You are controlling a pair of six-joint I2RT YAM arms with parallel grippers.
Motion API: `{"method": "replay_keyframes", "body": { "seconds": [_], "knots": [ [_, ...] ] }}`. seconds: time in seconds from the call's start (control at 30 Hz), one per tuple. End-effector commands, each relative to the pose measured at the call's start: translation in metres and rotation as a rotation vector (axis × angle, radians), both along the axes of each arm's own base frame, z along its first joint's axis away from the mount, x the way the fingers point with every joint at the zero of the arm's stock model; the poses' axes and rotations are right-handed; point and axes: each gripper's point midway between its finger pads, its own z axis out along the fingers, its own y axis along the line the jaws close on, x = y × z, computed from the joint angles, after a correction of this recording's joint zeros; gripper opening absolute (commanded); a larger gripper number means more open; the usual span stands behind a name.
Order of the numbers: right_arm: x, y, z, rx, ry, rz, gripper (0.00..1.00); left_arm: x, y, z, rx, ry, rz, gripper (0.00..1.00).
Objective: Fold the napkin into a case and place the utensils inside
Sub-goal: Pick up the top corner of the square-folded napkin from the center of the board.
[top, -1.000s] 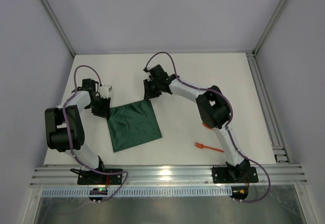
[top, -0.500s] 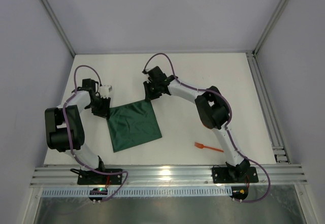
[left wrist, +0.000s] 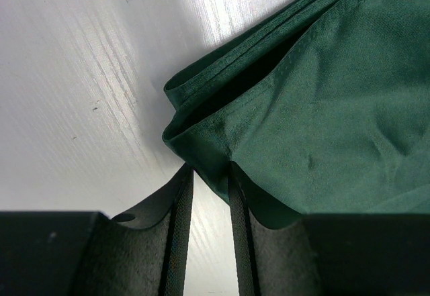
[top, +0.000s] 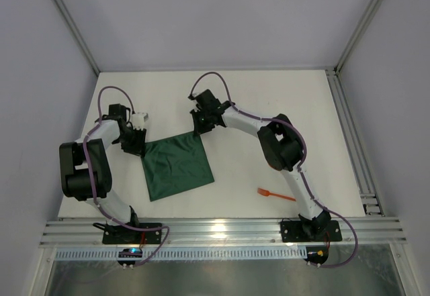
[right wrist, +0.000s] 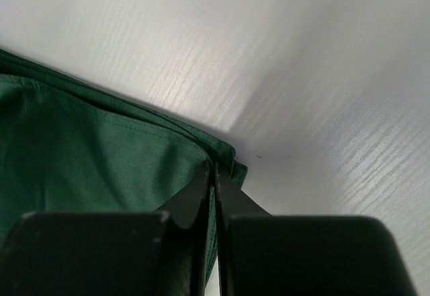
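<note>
Left of centre on the smooth white table (top: 269, 108) lies the napkin (top: 178, 168), a matte dark green square, flat, with layered edges. Both arms bend over its far edge. Right gripper (top: 199, 129): clamped on the far-right corner. Left gripper (top: 136, 148): jaws slightly apart astride the far-left corner. The thin orange fork (top: 275, 194) lies well apart, near the right arm.

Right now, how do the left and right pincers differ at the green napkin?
On the left pincer the jaws stand apart; on the right pincer they are pressed together on cloth. The left one meets the napkin at its far-left corner, the right one at its far-right corner. Both are black.
</note>
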Motion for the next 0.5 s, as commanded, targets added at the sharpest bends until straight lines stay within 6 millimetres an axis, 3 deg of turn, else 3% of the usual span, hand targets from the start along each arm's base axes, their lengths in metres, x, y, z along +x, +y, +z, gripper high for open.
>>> {"method": "replay_keyframes", "body": {
  "seconds": [0.0, 0.27, 0.47],
  "knots": [
    [0.005, 0.006, 0.049, 0.049, -0.09, 0.008, 0.04, 0.01, 0.002, 0.012, 0.006, -0.065, -0.01, 0.29],
    [-0.004, 0.009, 0.08, 0.044, -0.175, 0.017, 0.04, 0.012, 0.002, 0.016, 0.007, -0.081, -0.012, 0.29],
    [-0.022, 0.015, 0.084, 0.034, -0.183, 0.042, 0.04, 0.013, 0.006, 0.02, 0.011, -0.093, -0.002, 0.35]
  ]
}}
